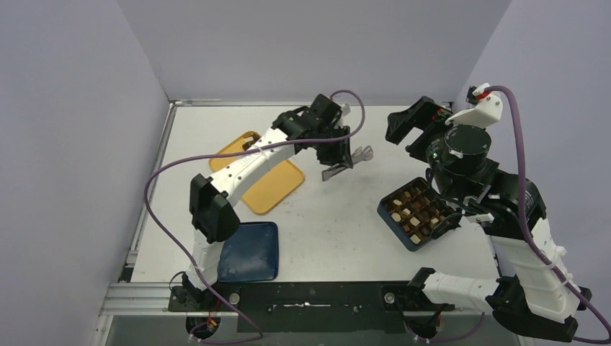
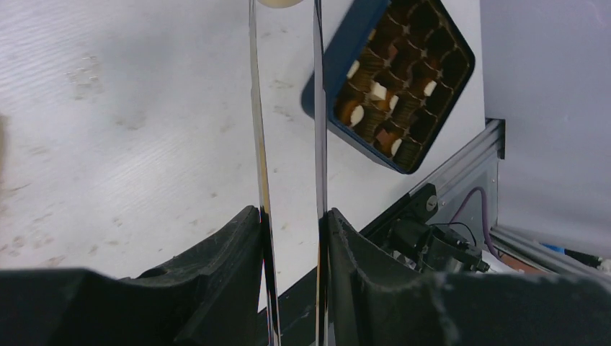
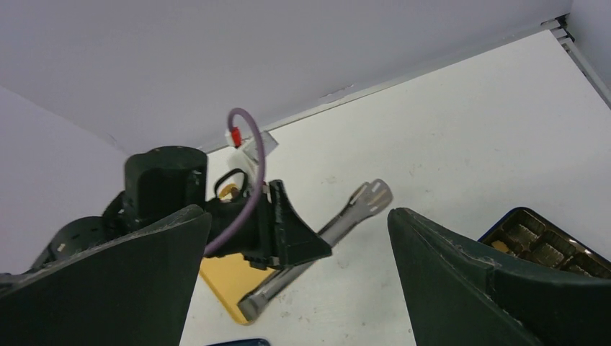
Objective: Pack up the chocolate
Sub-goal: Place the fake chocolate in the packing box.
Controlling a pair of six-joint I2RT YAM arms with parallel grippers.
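My left gripper [image 1: 339,150] [image 2: 292,213] is shut on long metal tongs [image 1: 347,163] [image 2: 288,130], held above the middle of the table. At the tong tips, on the top edge of the left wrist view, a cream-white chocolate piece [image 2: 279,2] shows. Several more chocolate pieces [image 1: 414,210] [image 2: 377,90], brown and white, sit in the cells of a dark blue box [image 1: 389,216] [image 2: 328,72] at the right. My right gripper [image 1: 413,124] [image 3: 299,213] hangs open and empty behind the box, facing the tongs [image 3: 339,220].
A yellow tray [image 1: 277,189] [image 3: 220,277] lies left of centre, partly under the left arm. A dark blue lid [image 1: 252,252] rests near the front left edge. Walls close in the back and both sides.
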